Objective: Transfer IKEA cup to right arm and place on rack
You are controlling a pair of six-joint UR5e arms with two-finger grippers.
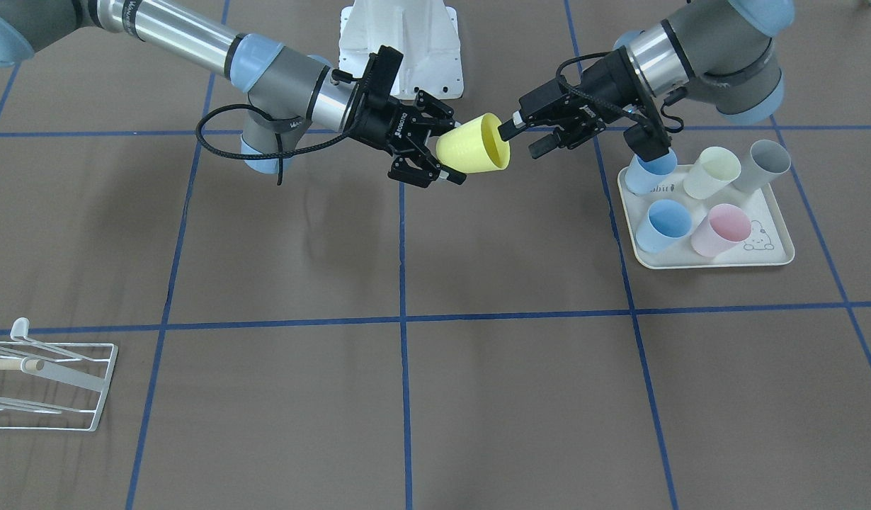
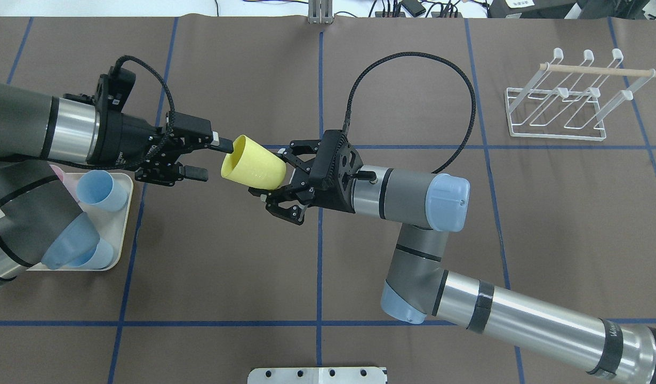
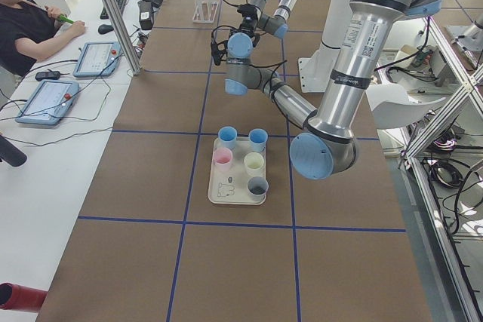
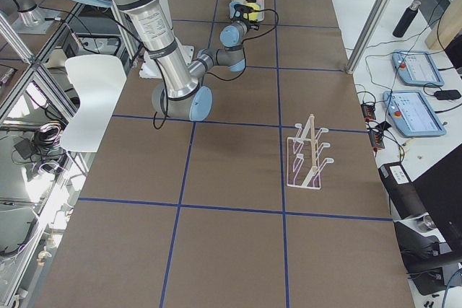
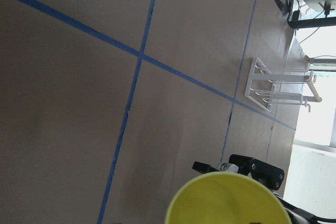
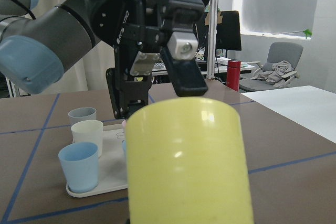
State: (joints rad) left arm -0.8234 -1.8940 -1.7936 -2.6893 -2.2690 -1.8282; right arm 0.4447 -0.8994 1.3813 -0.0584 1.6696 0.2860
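Observation:
The IKEA cup [image 2: 253,169] is yellow and hangs on its side in mid-air over the table's middle, its mouth toward the left arm. My right gripper [image 2: 269,176] is shut on the cup's base end, one finger on each side; the right arm [image 2: 413,194] carries a thick black cable loop. My left gripper [image 2: 212,158] stands open at the cup's mouth, with one fingertip by the rim and the other clear of it. The cup [image 6: 186,161] fills the lower middle of the right wrist view. The white wire rack [image 2: 568,101] with its wooden dowel stands far off on the right arm's side.
A cream tray [image 1: 704,263] with several pastel cups sits under the left arm. Blue tape lines cross the brown table. A person sits at a side desk [image 3: 45,96] with tablets. The rack [image 1: 46,382] shows at the lower left of the front view.

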